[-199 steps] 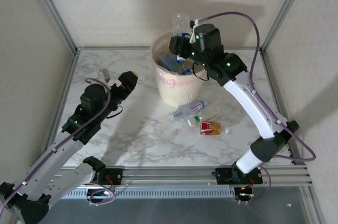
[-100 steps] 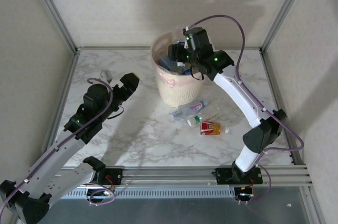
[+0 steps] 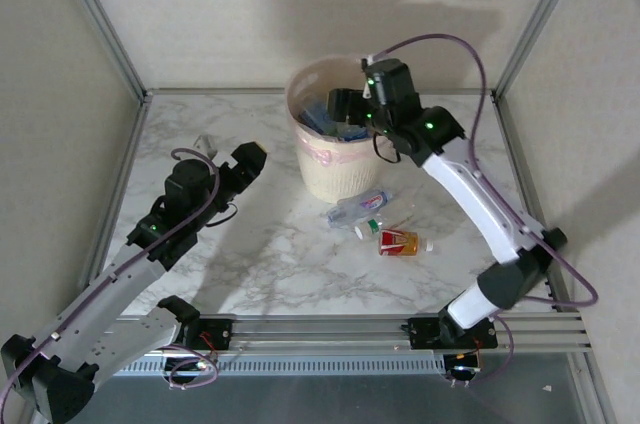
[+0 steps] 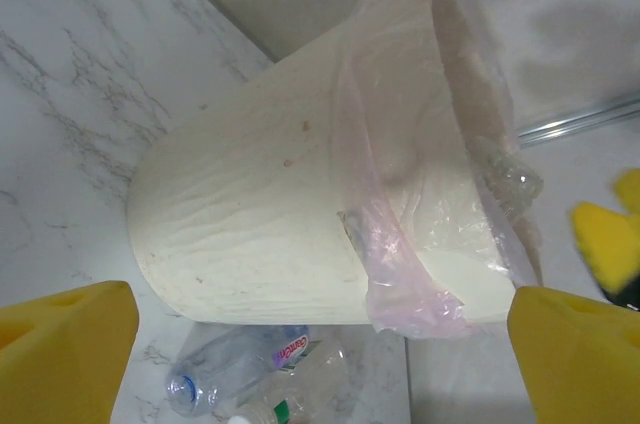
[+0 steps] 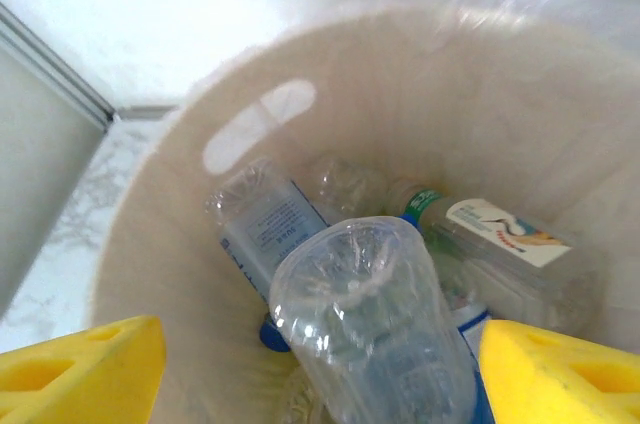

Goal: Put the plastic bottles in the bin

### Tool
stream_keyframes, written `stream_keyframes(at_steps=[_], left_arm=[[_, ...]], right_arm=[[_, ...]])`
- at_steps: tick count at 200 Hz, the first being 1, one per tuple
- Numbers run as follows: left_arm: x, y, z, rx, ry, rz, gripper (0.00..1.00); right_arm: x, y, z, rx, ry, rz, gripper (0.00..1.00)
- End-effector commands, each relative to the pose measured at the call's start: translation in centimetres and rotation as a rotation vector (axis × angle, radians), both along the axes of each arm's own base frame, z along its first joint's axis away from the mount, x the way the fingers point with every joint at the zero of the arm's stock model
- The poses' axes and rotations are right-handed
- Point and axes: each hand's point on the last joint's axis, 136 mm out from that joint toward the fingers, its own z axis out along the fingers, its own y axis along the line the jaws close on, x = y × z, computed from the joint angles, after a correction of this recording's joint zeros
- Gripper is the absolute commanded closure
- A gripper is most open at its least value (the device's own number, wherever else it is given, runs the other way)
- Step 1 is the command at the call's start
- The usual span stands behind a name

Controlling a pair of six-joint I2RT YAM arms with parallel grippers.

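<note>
1. Top external
   - The right gripper (image 3: 343,104) sits over the mouth of the bin (image 3: 330,172), which looks well stocked.
   - Three plastic bottles lie on the table (image 3: 250,264) just in front of the bin: the blue-label bottle (image 3: 357,206), the green-cap bottle (image 3: 371,228) and the amber bottle (image 3: 399,241).
   - The left gripper (image 3: 247,157) hangs to the left of the bin, near it but not touching.
   - Risk: if both arms go for that cluster, they cross in front of the bin and could shove it.

2. Left wrist
   - The yellow pads (image 4: 60,344) are wide apart with nothing between them, facing the bin's side.
   - A loose fold of the liner (image 4: 395,254) hangs down the wall. A finger sweeping past could snag it and drag or tip the bin.
   - The bottles at the base are round and lie on their sides, so an off-centre touch would likely roll them away.

3. Right wrist
   - The jaws are spread, with the clear bottle (image 5: 370,314) between them, end-on to the camera and propped on the pile.
   - There is a visible gap on one side, so I read the bottle as loose, not clamped.
   - Risk: the bottle rides high, and a pad brushing it on the way out could hook it back over the rim.
   - The pile is low enough that further drops should stay in.
</note>
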Motion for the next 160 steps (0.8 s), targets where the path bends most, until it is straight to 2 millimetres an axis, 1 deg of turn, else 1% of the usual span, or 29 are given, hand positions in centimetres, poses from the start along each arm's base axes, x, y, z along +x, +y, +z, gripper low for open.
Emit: stream_keyframes(at_steps=[1, 14, 23, 42, 62, 77, 97, 110, 136, 160], left_arm=[[0.0, -0.1, -0.2, 0.011, -0.012, -0.018, 0.06], [0.0, -0.2, -0.3, 0.011, -0.012, -0.021, 0.07], [0.0, -0.2, -0.3, 0.009, -0.012, -0.024, 0.07], [0.1, -0.3, -0.3, 0.006, -0.014, -0.028, 0.08], [0.1, -0.5, -0.5, 0.004, -0.015, -0.033, 0.09], [0.1, -0.6, -0.8, 0.005, -0.011, -0.040, 0.10], [0.1, -0.8, -1.0, 0.004, -0.007, -0.048, 0.11], [0.1, -0.8, -1.2, 0.006, -0.006, -0.050, 0.11], [0.0, -0.7, -1.5, 0.010, -0.003, -0.049, 0.11], [-0.1, -0.8, -1.9, 0.012, 0.002, -0.053, 0.11]], right_arm=[[-2.5, -3.2, 2.0, 0.027, -0.030, -0.086, 0.18], [-3.6, -4.8, 1.6, 0.027, -0.020, -0.130, 0.18], [-4.6, -6.1, 0.9, 0.028, -0.005, -0.166, 0.17], [-6.6, -8.3, -1.8, 0.029, 0.054, -0.232, 0.17], [-8.7, -10.2, -6.0, 0.027, 0.147, -0.293, 0.17], [-10.2, -11.4, -9.9, 0.017, 0.232, -0.336, 0.17], [-12.2, -12.4, -14.8, 0.014, 0.346, -0.386, 0.17], [-13.4, -12.9, -17.6, 0.023, 0.407, -0.418, 0.16], [-14.7, -13.4, -21.0, 0.078, 0.481, -0.481, 0.12], [-15.1, -12.9, -23.7, 0.123, 0.541, -0.510, 0.10]])
